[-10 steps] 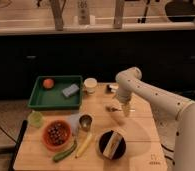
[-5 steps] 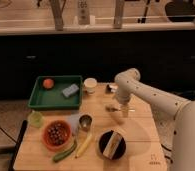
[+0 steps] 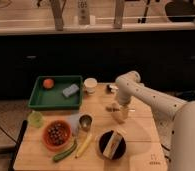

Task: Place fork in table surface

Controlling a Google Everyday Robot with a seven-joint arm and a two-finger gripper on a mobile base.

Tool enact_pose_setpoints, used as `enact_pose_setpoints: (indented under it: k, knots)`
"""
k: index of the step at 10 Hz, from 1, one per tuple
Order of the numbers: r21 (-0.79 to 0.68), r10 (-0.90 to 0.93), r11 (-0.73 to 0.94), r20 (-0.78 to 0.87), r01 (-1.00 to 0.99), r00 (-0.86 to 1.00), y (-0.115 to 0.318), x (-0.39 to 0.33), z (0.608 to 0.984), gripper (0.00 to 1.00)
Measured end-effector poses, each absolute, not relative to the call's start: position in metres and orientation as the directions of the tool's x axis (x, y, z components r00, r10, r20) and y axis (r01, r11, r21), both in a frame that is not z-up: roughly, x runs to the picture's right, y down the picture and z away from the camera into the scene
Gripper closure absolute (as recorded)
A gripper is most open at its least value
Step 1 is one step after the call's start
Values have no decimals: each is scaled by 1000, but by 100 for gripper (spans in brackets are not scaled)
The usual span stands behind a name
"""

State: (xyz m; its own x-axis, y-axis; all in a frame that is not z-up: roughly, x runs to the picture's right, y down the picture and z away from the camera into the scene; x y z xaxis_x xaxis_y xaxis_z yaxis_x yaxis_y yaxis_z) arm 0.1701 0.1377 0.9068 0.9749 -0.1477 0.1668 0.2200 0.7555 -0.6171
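White robot arm (image 3: 141, 92) reaches in from the right. Its gripper (image 3: 120, 114) points down at the middle of the light wooden plank tabletop (image 3: 141, 135), low over the surface or on it, can't tell which. Released or clamped: cannot tell.

Small slim silver metal fork (image 3: 129, 110): its darker head shows just left of the gripper and a thin pale sliver just right of it, at tabletop level. Can't tell if it's lying free on the wood or still held.

Rest of the table:
- Green rectangular plastic tray (image 3: 35, 96) at the back left, holding a round orange fruit (image 3: 48, 83) in its back-left corner and a blue-grey sponge block (image 3: 70, 90) on the right side.
- White round cup (image 3: 91, 85) just right of the tray.
- Pale yellow-green cup (image 3: 36, 118) at the left edge, in front of the tray.
- Orange bowl (image 3: 56, 134) with dark contents, front left.
- Small shiny metal cup (image 3: 85, 122) just right of the orange bowl.
- Green cucumber (image 3: 65, 151) and yellow banana (image 3: 83, 145) side by side at the front edge.
- Black round bowl (image 3: 112, 145) front centre, in front of the gripper and apart from it, with a wide rectangular block-like object (image 3: 111, 144) resting across it.
- Small dark logo (image 3: 153, 162) at the front-right corner.
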Motion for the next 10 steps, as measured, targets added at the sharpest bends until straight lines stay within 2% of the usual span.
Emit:
enact_pose_setpoints:
  k: [2, 3, 6, 7, 10]
  knots:
    - [-626, -124, 757, 147, 190, 981, 142, 177, 913, 24]
    - [-629, -118, 756, 141, 181, 983, 146, 178, 917, 31]
    - [-631, -113, 756, 138, 175, 984, 148, 179, 924, 61]
    - [-629, -115, 757, 138, 176, 984, 145, 179, 922, 75]
    - [-635, -119, 751, 139, 181, 983, 143, 178, 917, 99]
